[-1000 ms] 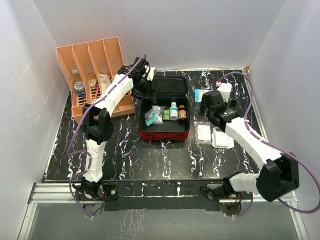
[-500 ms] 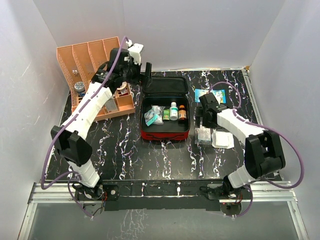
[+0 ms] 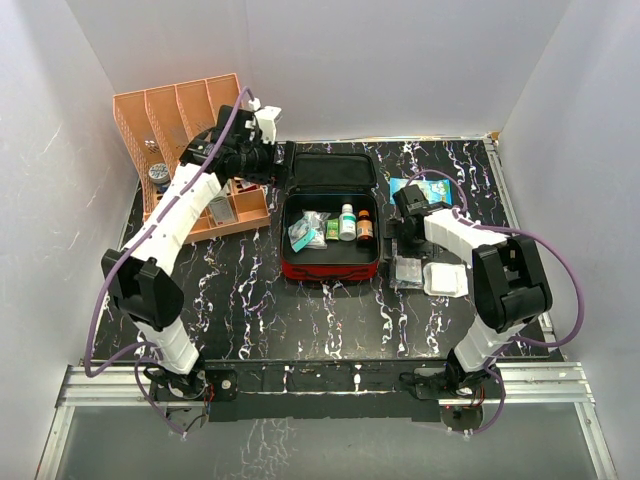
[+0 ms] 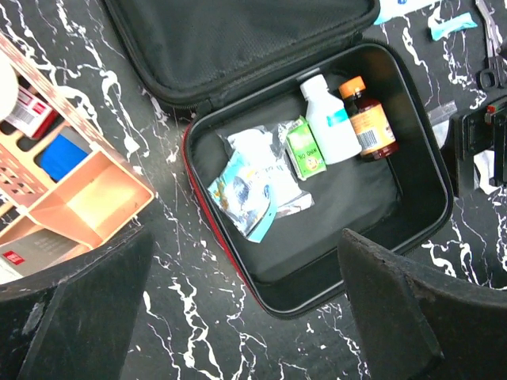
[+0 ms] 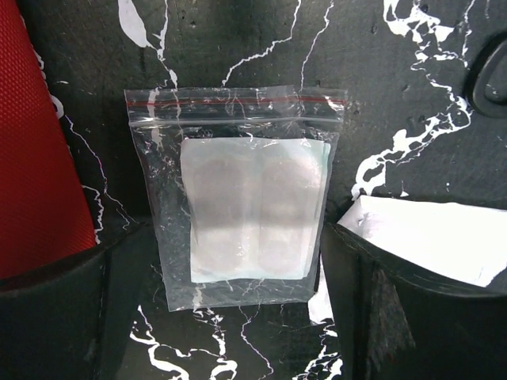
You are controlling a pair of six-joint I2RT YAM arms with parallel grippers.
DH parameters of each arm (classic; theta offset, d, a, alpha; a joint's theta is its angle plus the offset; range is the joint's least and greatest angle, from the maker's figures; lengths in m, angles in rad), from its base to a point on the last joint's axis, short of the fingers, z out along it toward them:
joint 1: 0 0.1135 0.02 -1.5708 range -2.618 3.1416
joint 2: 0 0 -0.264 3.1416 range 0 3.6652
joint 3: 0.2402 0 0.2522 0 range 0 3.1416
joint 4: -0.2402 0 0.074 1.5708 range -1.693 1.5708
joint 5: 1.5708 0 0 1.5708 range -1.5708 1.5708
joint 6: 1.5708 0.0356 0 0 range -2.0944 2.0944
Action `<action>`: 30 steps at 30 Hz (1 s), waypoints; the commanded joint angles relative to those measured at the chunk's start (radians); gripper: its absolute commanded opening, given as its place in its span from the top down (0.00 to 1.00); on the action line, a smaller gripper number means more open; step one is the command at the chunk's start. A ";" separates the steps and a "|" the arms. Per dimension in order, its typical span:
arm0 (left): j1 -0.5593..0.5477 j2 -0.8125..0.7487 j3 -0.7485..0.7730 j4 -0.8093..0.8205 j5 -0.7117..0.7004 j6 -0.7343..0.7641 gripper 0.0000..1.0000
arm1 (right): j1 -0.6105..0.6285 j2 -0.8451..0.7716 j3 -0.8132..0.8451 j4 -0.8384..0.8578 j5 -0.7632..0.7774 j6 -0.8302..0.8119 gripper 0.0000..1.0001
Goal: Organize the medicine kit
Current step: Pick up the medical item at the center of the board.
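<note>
Medicine kit (image 3: 330,270): soft red fabric case with rounded corners and black lining. It lies open at desk centre, lid folded back flat. It sits between the orange slotted plastic rack (image 3: 185,140) on the left and loose packets on the right.

Inside, along the far wall: a white plastic bottle (image 4: 329,123) and an amber bottle with an orange cap (image 4: 368,127), touching side by side. Beside them are a small green packet (image 4: 305,148) and crinkled foil-and-clear sachets (image 4: 253,190).

Left tool (image 4: 249,309): fingers wide apart, nothing between them, hanging over the kit's far-left corner.

Right tool (image 5: 238,309): fingers apart, straddling a clear zip bag (image 5: 245,210) with a red seal strip and a flat white pad inside. Contact with the bag cannot be told. A white packet (image 5: 428,233) lies just beside it.

Against half a second ago, the left wrist sits lower and closer to the kit lid. The right arm is folded tighter, elbow drawn in. Kit and contents are unmoved.

Desk (image 3: 300,310): glossy black with white marble veining. Plain white walls (image 3: 400,60) enclose three sides.
</note>
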 commanded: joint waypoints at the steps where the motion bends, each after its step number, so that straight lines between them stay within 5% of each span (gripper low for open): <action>1: 0.002 0.006 0.022 -0.064 0.041 -0.012 0.01 | -0.002 0.003 0.010 0.036 -0.013 -0.015 0.17; 7: 0.002 0.023 0.032 -0.074 0.050 -0.015 0.01 | -0.004 0.002 -0.037 0.050 -0.010 -0.017 0.20; 14: 0.002 0.036 0.045 -0.080 0.062 -0.016 0.01 | -0.004 0.011 -0.066 0.072 -0.007 -0.016 0.36; 26: 0.002 0.022 0.022 -0.076 0.067 -0.010 0.01 | -0.004 -0.038 -0.021 0.039 0.006 -0.006 0.98; 30: 0.002 0.019 0.019 -0.073 0.061 -0.010 0.01 | -0.005 -0.075 0.071 -0.016 0.013 0.006 1.00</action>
